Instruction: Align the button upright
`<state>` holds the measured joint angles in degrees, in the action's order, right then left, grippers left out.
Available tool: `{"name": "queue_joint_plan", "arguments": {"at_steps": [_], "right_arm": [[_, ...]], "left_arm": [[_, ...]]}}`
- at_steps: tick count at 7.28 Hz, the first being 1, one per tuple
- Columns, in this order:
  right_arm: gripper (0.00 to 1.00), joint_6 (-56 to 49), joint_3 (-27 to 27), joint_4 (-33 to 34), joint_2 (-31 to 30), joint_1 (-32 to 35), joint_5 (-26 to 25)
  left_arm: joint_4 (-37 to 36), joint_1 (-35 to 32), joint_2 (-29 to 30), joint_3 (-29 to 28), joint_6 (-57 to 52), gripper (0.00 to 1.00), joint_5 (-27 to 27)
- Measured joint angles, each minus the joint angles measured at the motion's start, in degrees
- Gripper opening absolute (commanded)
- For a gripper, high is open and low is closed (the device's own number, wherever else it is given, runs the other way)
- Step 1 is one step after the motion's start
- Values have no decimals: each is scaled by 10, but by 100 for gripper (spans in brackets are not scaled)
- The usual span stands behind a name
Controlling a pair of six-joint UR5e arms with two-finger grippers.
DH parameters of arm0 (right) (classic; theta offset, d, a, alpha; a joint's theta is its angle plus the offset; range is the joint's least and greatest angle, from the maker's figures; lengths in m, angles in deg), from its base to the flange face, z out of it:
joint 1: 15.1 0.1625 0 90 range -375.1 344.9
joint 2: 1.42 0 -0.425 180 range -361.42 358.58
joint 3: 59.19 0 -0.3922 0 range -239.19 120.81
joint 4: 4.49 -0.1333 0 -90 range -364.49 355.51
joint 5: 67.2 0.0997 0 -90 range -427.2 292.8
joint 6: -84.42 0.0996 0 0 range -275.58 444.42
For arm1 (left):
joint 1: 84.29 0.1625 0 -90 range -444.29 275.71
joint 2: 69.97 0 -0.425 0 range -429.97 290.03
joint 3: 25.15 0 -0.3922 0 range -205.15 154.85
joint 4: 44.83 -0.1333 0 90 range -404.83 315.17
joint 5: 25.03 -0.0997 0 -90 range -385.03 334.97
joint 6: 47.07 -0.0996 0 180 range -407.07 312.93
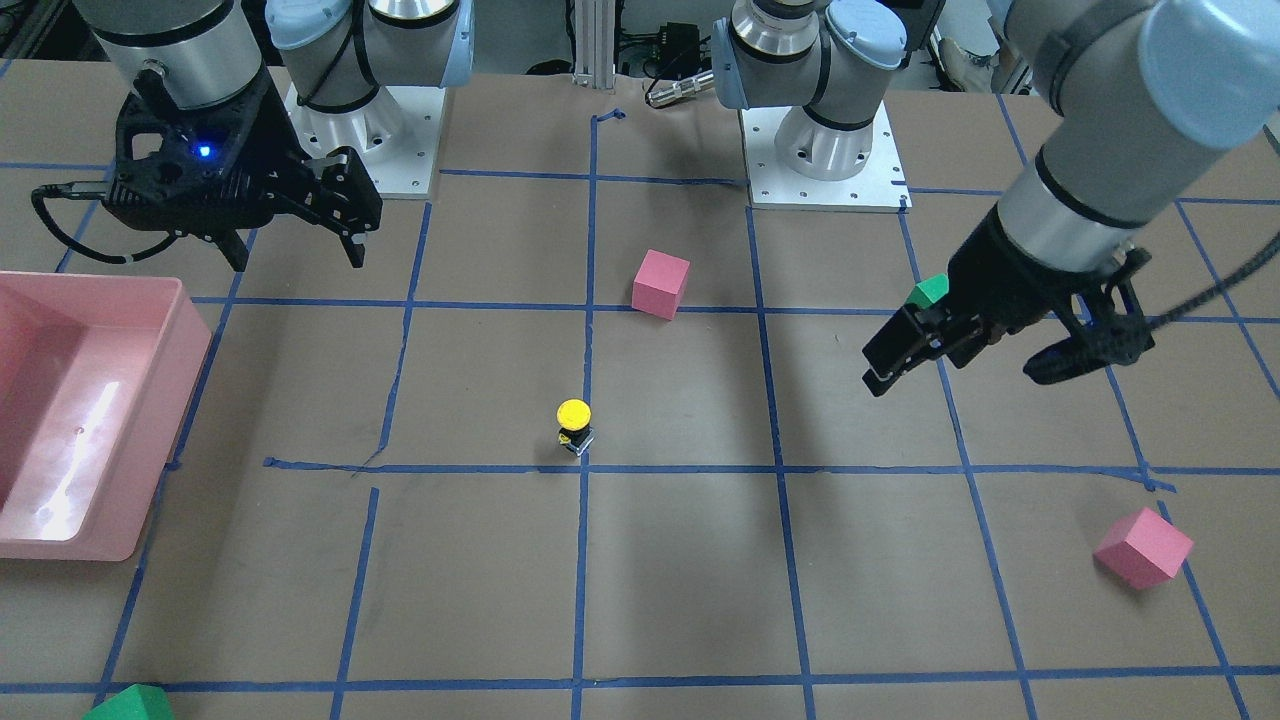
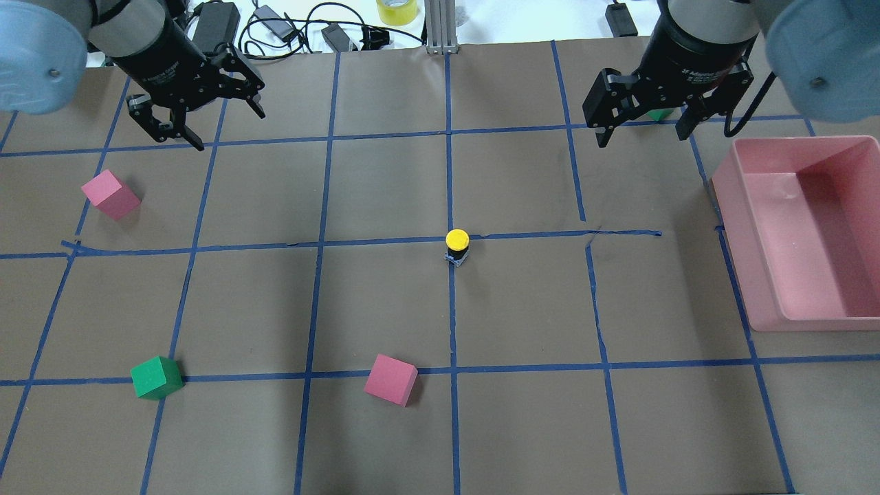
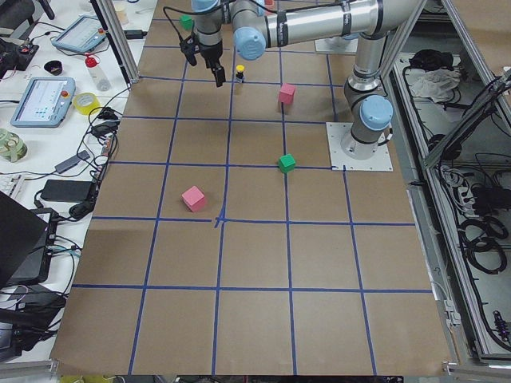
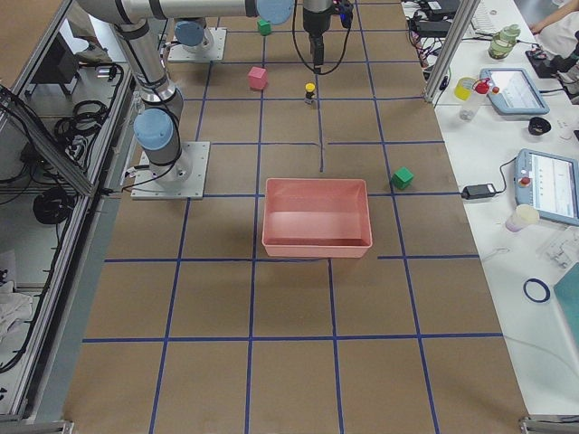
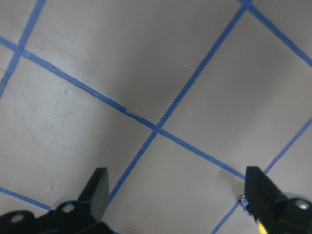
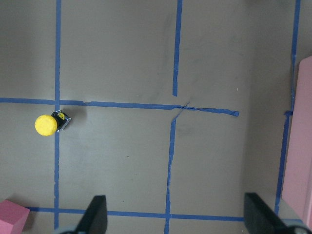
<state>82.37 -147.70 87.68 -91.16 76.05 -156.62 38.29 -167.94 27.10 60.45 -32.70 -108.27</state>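
The button (image 2: 457,244) stands upright near the table's middle, yellow cap on top, black body and whitish base on a blue tape line. It also shows in the front view (image 1: 574,424) and in the right wrist view (image 6: 48,125). My left gripper (image 2: 230,130) hangs open and empty above the table's far left, well away from the button; it also shows in the front view (image 1: 960,380). My right gripper (image 2: 644,137) hangs open and empty at the far right, also in the front view (image 1: 298,262).
A pink bin (image 2: 729,227) sits at the right edge. Pink cubes lie at the left (image 2: 110,194) and near the front middle (image 2: 390,379). One green cube (image 2: 157,377) lies front left, and another (image 2: 661,115) is partly hidden behind my right gripper.
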Motion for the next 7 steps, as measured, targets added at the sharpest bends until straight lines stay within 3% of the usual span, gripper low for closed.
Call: {"name": "queue_joint_plan", "arguments": {"at_steps": [7], "right_arm": [[100,0,0,0,0,0,0]], "left_arm": [[52,-39,-84,25,-141,100,-40]]}}
